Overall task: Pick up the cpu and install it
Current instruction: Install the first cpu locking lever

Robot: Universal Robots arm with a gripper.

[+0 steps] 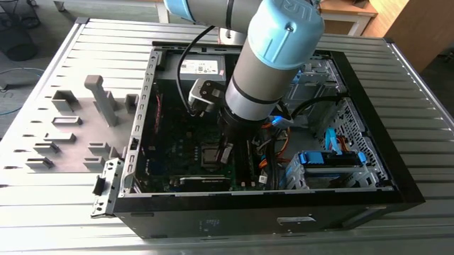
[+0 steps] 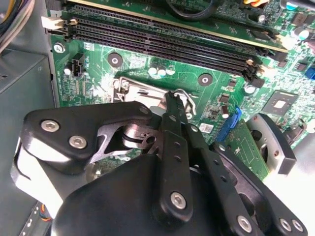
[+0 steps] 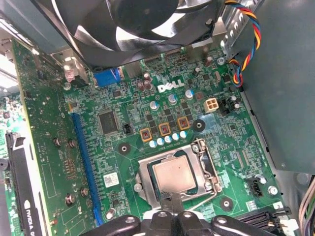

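CPU [image 3: 173,175]: thin, rigid, light, fragile underside; seated in the socket frame [image 3: 173,177]. Grip its edges only. Jaws' state: shut, empty.

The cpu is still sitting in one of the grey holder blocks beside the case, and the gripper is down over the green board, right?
Not quite. In the first wrist view the cpu lies in the socket frame on the green board. The gripper is over that board.

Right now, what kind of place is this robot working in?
Probably a lab or workshop test bench for computer assembly. An open desktop computer case lies on a slatted metal table, grey holder blocks stand beside it, and the arm reaches in over the motherboard, where the cpu sits in its socket.
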